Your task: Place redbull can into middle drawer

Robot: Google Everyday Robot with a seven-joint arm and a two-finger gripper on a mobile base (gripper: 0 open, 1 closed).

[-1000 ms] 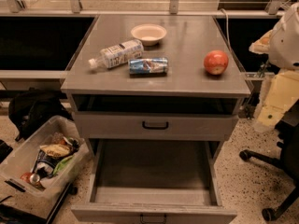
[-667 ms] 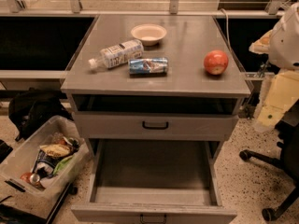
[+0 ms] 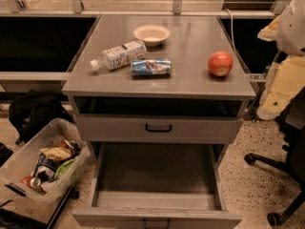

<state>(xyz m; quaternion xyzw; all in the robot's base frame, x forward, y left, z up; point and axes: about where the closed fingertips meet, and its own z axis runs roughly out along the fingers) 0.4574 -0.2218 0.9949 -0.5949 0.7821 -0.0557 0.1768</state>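
The redbull can lies on its side on the cabinet top, near the middle, just right of a clear bottle. The middle drawer is pulled wide open below, with a bare grey tray and a small dark handle on its front. My gripper is partly in view. Only pale yellowish-white parts of it show at the right edge, beside the cabinet and away from the can.
A white-labelled plastic bottle, a pale bowl and a red apple share the top. The upper drawer is closed. A plastic bin of snacks and a black bag are on the left floor, and a chair base stands on the right.
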